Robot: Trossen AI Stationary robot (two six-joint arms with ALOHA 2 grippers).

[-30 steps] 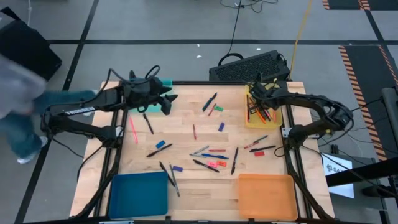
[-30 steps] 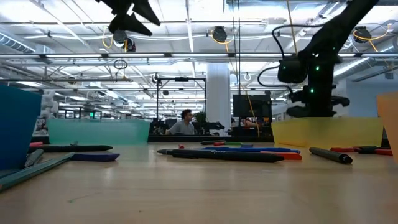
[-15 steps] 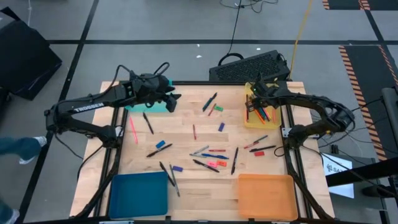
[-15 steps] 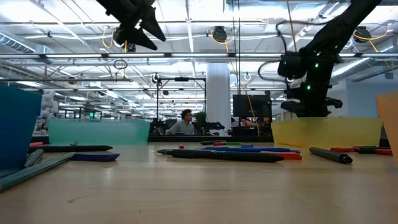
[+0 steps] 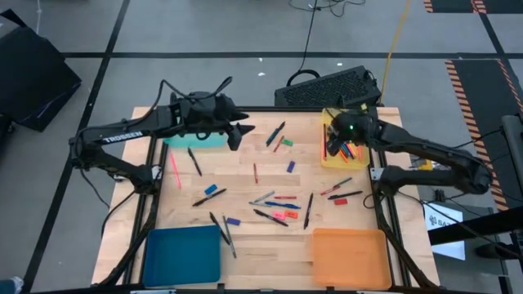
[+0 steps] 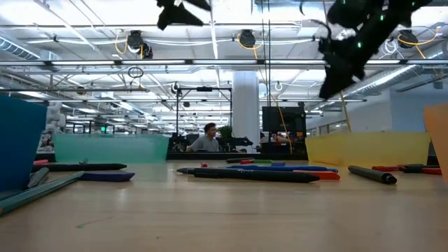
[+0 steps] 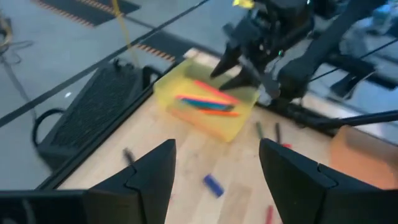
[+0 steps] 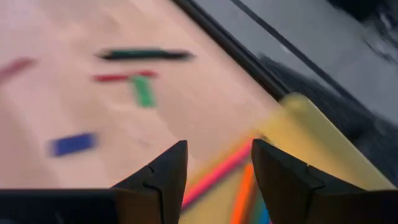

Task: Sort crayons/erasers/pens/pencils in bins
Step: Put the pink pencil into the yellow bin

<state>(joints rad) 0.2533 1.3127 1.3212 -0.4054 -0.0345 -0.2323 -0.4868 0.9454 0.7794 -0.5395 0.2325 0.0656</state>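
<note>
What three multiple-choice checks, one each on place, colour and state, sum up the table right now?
1. Where is the right claw?
A. over the yellow bin
B. over the orange bin
C. over the blue bin

2. What colour is the bin under the left arm?
A. orange
B. teal
C. yellow

3. How is the left claw?
A. shut on a pen
B. shut, empty
C. open, empty

Answers: 1 A, the high view puts it over the yellow bin's inner edge. 2 B, teal shows beneath that arm. 3 C, its wrist view shows spread fingers with nothing between.

Black case on the floor beyond the wooden counter; a seated person, apparently, far behind.
</note>
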